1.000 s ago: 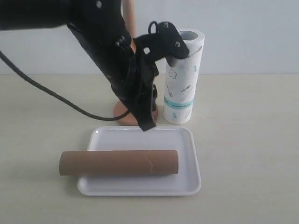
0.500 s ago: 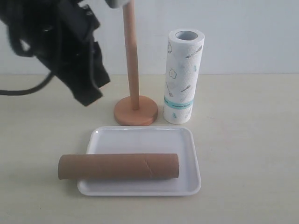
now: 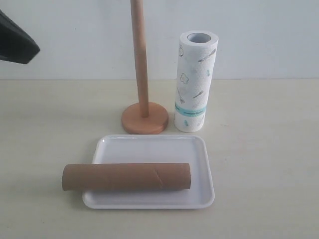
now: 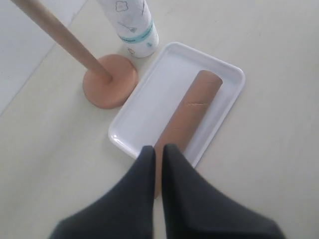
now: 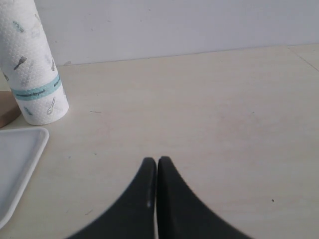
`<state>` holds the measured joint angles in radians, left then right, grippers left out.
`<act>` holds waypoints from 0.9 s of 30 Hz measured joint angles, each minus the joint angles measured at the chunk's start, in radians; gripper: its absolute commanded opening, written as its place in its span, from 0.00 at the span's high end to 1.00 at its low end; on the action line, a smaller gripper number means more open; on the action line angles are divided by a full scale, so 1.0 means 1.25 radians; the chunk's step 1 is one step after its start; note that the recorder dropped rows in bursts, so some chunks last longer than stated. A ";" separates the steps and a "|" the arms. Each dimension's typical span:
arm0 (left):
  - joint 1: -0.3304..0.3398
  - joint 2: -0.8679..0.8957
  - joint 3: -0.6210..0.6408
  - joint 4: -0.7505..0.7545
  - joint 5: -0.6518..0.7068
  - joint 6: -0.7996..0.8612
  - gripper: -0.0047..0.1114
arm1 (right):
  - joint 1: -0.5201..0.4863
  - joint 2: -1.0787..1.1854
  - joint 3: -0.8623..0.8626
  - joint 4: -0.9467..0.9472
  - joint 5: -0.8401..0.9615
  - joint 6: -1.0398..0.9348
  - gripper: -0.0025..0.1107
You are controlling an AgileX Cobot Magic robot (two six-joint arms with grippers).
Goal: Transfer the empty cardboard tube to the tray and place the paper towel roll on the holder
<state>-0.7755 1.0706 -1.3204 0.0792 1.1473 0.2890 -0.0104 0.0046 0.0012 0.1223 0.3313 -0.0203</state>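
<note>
The empty cardboard tube [image 3: 127, 177] lies lengthwise on the front part of the white tray [image 3: 199, 149], its left end sticking out over the rim. Behind the tray the wooden holder [image 3: 144, 118] stands with a bare pole. The paper towel roll [image 3: 195, 82] stands upright just to its right. My left gripper [image 4: 158, 148] is shut and empty, raised above the tube's [image 4: 192, 109] near end. Only a dark part of the left arm [image 3: 17, 47] shows at the exterior view's upper left edge. My right gripper [image 5: 157, 160] is shut and empty over bare table, away from the roll [image 5: 35, 69].
The pale table top stretches wide to the right of the tray and the roll. A plain white wall rises behind the holder. Nothing else stands on the table.
The left arm has drawn back up and to the left, from in front of the holder to the edge of the view. The tube stays on the tray.
</note>
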 measured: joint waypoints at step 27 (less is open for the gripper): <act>0.021 -0.083 0.024 -0.001 -0.058 0.000 0.92 | 0.000 0.000 0.000 0.000 0.000 0.000 0.98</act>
<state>-0.7492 0.9673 -1.2898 0.0774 1.0752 0.2890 -0.0104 0.0046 0.0012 0.1223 0.3313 -0.0203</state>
